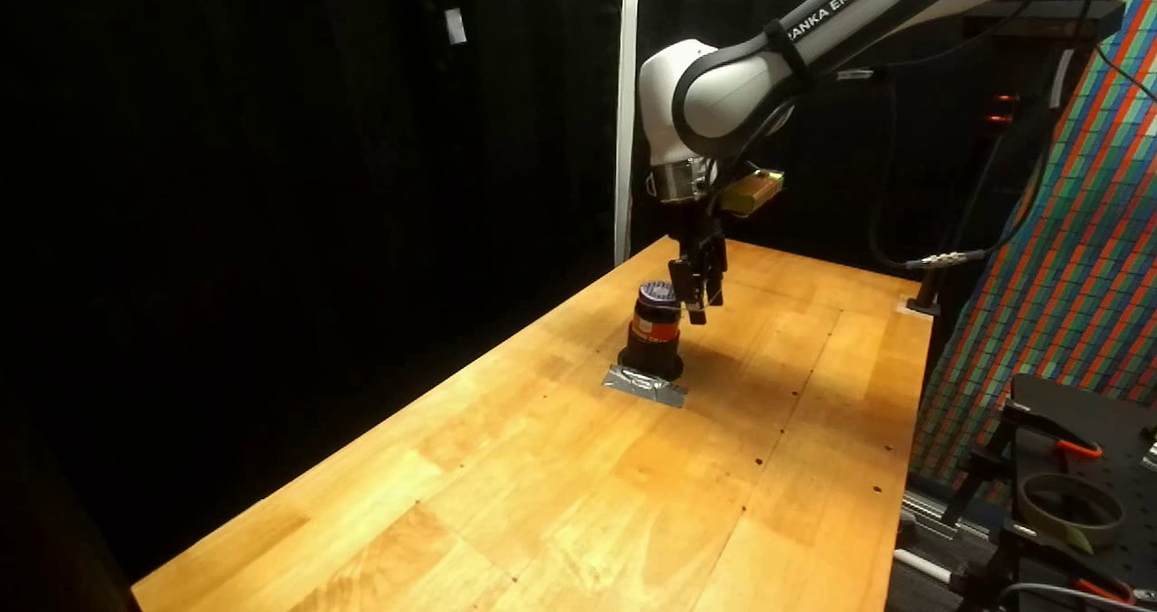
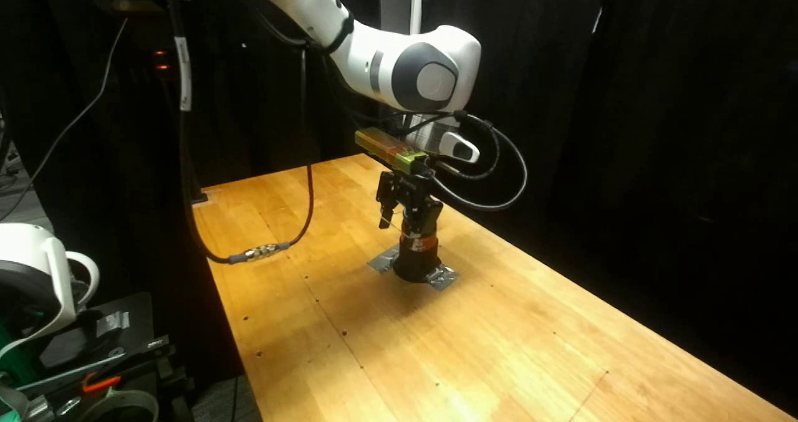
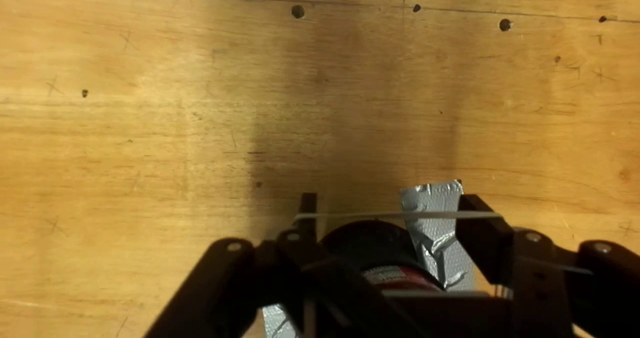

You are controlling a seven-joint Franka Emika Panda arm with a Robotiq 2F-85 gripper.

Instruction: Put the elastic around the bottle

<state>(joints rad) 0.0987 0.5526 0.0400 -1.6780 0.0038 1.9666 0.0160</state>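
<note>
Squat dark bottle with orange-red label [image 1: 655, 325]: upright on light wooden table [image 1: 669, 476], seated in black round base [image 1: 647, 358]; silver tape strips [image 1: 644, 386] at base. Bottle's round patterned top [image 1: 658, 292]: visible in an exterior view. Black two-finger gripper [image 3: 393, 215]: pointing down, just beside bottle's upper part, carried by white robot arm [image 1: 728, 101]; jaws set wide apart. Thin pale elastic band [image 3: 360, 215]: stretched nearly straight from fingertip to fingertip in wrist view. Elastic's contact with bottle, or passage round it: cannot tell
</note>
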